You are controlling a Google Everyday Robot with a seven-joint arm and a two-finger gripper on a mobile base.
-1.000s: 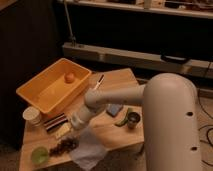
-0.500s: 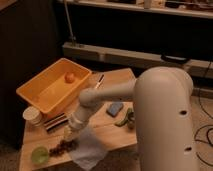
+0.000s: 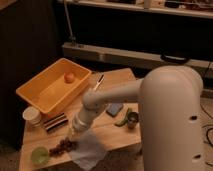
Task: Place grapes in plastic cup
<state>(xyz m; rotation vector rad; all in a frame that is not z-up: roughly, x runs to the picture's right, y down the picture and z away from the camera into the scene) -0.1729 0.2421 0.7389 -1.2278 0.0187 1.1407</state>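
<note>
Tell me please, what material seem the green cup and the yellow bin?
Plastic cup: translucent light-green, probably thin plastic. Yellow bin: opaque, smooth, evenly coloured, likely moulded plastic. The gripper hangs just above the grapes, beside the cup.

The room is dim with a warm, yellowish glow on the table [image 3: 112, 132], the back is dark, and everything looks soft and blurry, the gripper [image 3: 72, 136] too.
</note>
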